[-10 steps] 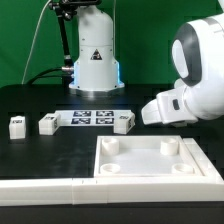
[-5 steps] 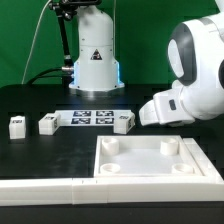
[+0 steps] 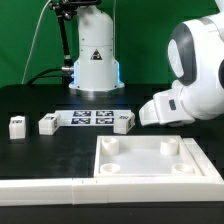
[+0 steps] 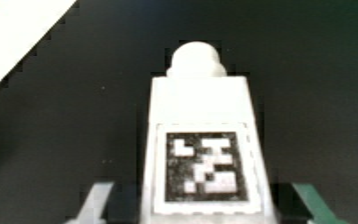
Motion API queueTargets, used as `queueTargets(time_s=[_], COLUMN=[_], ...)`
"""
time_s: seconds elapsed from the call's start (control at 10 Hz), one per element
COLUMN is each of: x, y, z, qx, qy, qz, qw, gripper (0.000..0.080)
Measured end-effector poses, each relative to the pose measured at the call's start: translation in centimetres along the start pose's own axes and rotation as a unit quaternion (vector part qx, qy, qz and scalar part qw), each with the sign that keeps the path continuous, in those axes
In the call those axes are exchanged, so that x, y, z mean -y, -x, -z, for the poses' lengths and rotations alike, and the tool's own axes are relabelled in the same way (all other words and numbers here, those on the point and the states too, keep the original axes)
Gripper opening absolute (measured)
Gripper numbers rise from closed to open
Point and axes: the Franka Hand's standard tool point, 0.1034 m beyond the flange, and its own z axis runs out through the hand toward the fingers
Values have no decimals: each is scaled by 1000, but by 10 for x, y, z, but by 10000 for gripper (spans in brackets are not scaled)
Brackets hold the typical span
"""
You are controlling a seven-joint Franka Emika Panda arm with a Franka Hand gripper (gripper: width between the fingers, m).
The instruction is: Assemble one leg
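In the wrist view a white leg (image 4: 204, 130) with a black-and-white marker tag fills the middle, its rounded peg end pointing away. My gripper (image 4: 208, 205) is shut on the leg, one finger on each side of its near end. In the exterior view the arm's white hand (image 3: 160, 108) hangs above the table at the right, and its fingers and the held leg are hidden there. Three more legs lie on the black table: one at the far left (image 3: 16, 125), one beside the marker board (image 3: 47, 123), and one at its other end (image 3: 124, 121).
The large white square panel (image 3: 150, 170) with round corner sockets lies at the front right. A long white rail (image 3: 45, 187) runs along the front edge. The marker board (image 3: 88, 118) lies mid-table, with the robot base (image 3: 95, 60) behind it.
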Motion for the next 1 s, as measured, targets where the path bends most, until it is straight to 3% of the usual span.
queueTargets(time_s=[0.3,0.5,0.7,1.0], x=[-2,-16,-21,-21], y=[6,33,50,46], z=[5,39,55,58], qx=[10,21,35,23], qy=[-5,-20,-24,-25], qz=[4,-1,-4,-5], qw=[1000,1000,999,999], gripper=[290,290,290,290])
